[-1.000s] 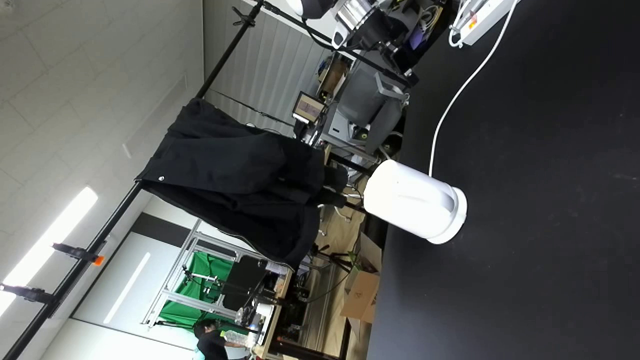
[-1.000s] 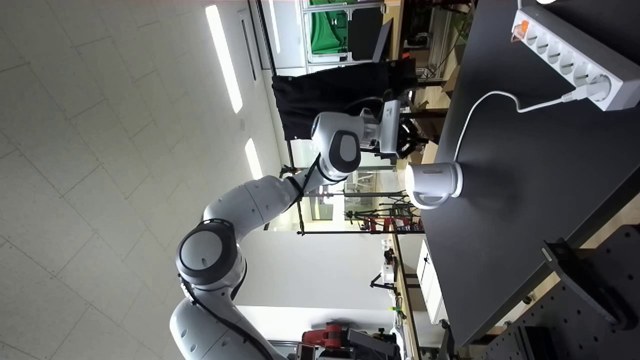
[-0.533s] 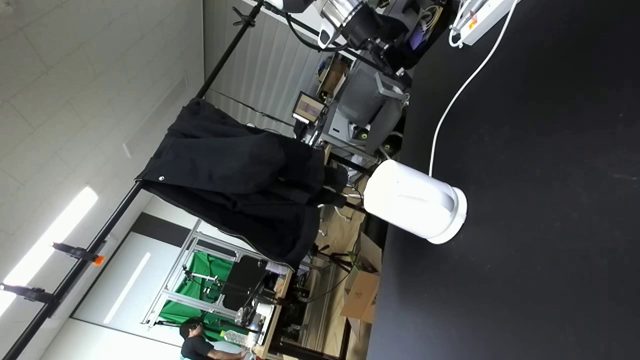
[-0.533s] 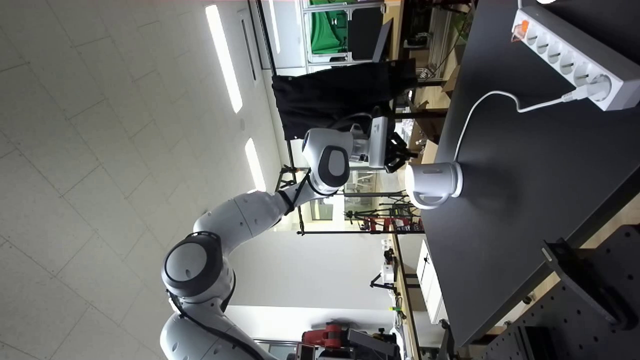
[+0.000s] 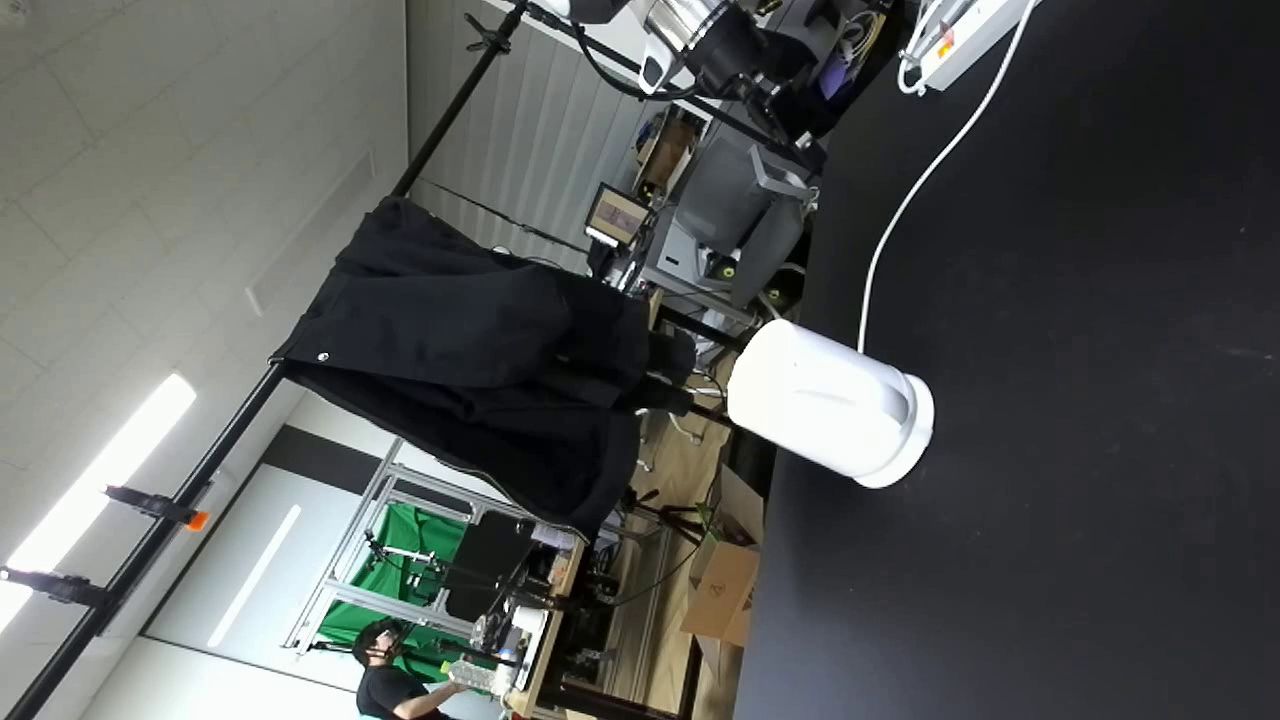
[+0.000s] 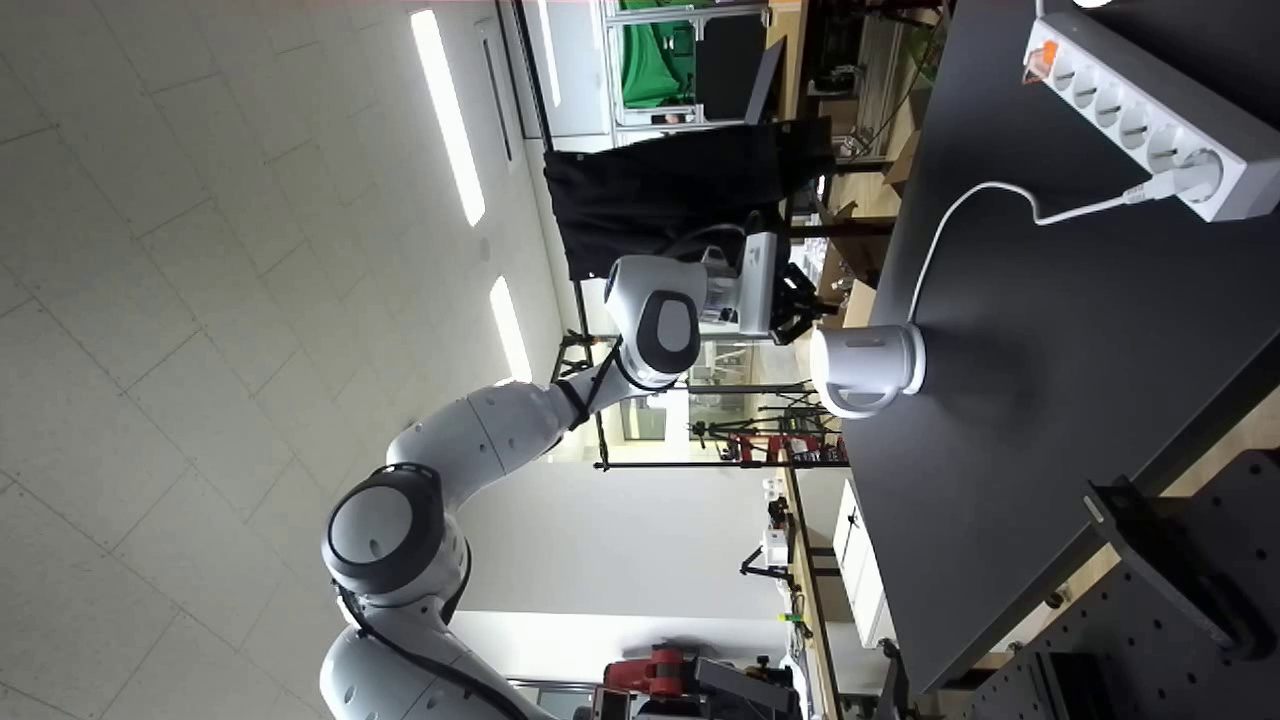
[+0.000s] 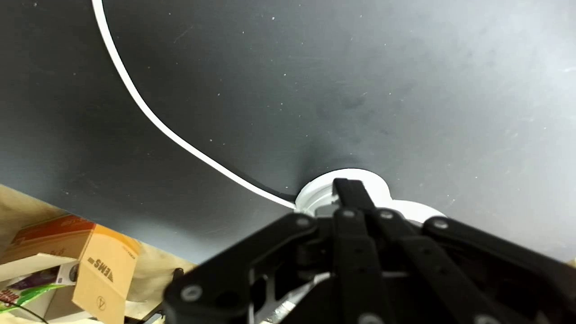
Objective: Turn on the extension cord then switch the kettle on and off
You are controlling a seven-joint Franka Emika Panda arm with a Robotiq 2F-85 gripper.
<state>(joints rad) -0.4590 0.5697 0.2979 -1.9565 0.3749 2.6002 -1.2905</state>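
Behind the tips of the gripper (image 7: pixel 349 183), wrist view: kettle (image 7: pixel 375 186), upright on the black table (image 7: pixel 225 76), partly hidden by the jaws. Jaws clenched, tip meeting tip. They stand apart from the kettle. Kettle handle (image 7: pixel 416 210) pokes out right of the jaws, wrist view. White cable (image 7: pixel 180 140) leaves the kettle's foot, passes left of the jaws and out of view. Its plug (image 6: pixel 1180 185) sits in one end of the extension cord (image 6: pixel 1160 100), well apart from the jaws in both exterior views; orange switch (image 6: pixel 1047 53) at the opposite end, can't tell if lit. Below left of the jaws, wrist view: open cardboard box (image 7: pixel 105 270) past the table edge. Behind the jaws, in an exterior view: hanging black cloth (image 6: pixel 690 190). Far off from them, in an exterior view: person (image 5: pixel 390 690) by a desk (image 5: pixel 545 650).
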